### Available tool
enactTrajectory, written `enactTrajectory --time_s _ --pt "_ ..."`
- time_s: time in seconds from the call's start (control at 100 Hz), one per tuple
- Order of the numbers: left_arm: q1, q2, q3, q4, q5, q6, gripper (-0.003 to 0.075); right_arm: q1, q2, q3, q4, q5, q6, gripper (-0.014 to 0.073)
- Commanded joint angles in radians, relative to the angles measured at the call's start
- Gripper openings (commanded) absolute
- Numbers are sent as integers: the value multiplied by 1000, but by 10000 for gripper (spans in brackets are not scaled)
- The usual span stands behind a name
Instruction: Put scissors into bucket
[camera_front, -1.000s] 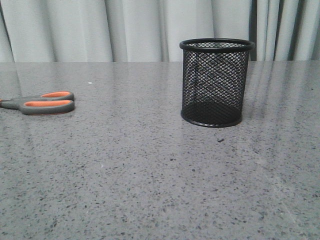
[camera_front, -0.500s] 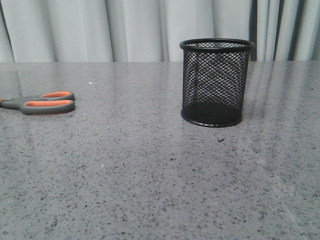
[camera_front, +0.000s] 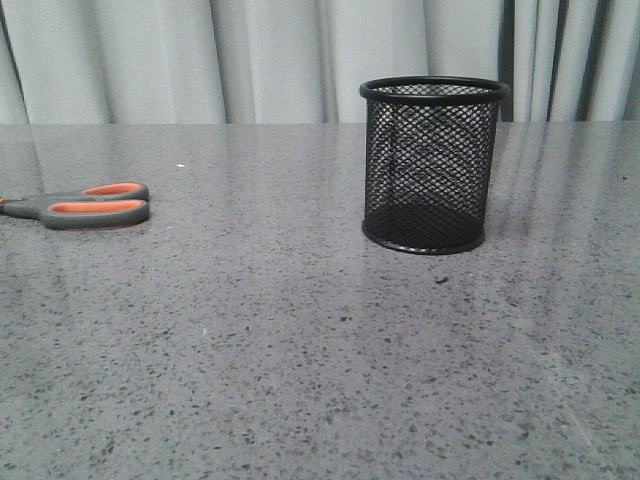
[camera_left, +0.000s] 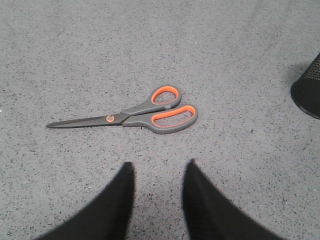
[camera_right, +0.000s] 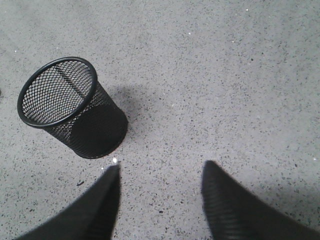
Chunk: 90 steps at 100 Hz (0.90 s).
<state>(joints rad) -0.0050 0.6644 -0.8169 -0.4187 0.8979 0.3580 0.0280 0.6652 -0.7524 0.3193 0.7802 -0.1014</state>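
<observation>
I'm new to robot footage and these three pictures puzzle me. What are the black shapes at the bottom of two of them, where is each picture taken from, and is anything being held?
This is a two-armed robot at a speckled grey table. One picture looks forward over the table. The other two come from cameras on the wrists, looking down. The black shapes are the fingers of each pincer: the left pincer and the right pincer. Both stand open and hold nothing. On the table lie the scissors, flat and closed, in front of the left pincer. The bucket, a black mesh cup, stands upright and empty near the right pincer.
</observation>
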Motion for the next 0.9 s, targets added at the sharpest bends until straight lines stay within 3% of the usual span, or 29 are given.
enactTrajectory --time_s 0.0,0.21,0.36,0.75,0.89 --pt "-5 6 -36 -54 -65 4 403 -1 6 -41 1 -43 -14 433" --pt "-5 57 -74 -83 -10 51 377 -1 6 -41 1 -43 -14 433" --pt "-5 162 -169 -83 69 159 375 -1 6 -41 1 -33 -14 433" --pt "-5 572 -434 -79 265 549 347 -1 6 -41 1 -23 -28 433" --pt "-6 690 -494 -79 310 813 347 -1 6 -41 2 -18 -53 433"
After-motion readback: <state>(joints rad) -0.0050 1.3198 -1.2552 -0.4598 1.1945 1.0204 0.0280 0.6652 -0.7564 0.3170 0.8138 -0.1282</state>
